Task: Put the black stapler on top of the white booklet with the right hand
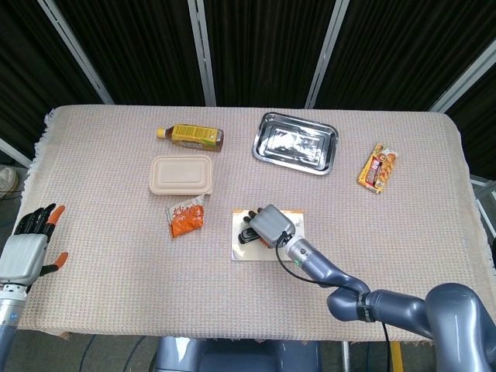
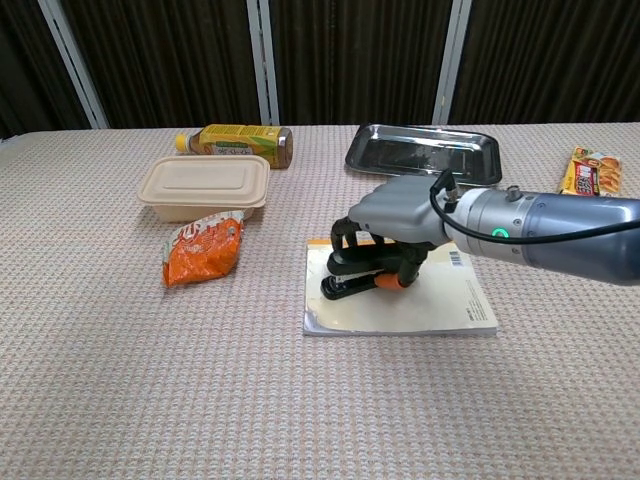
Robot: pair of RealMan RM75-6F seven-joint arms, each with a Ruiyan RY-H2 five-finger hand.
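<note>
The black stapler [image 2: 352,284] lies low on the left half of the white booklet [image 2: 420,312], its length running left to right. My right hand [image 2: 404,222] arches over it from the right, fingers curled down around the stapler's body, letting go of it. From the head view the stapler [image 1: 249,235] pokes out left of the right hand [image 1: 271,224] on the booklet [image 1: 249,253]. Most of the stapler's far side is hidden by the fingers. My left hand [image 1: 25,249] hangs off the table's left edge, fingers spread, holding nothing.
An orange snack packet [image 1: 186,219] lies left of the booklet, with a beige lidded container [image 1: 180,173] and a yellow bottle [image 1: 191,136] behind it. A metal tray [image 1: 295,142] sits at the back, a snack bar [image 1: 377,168] far right.
</note>
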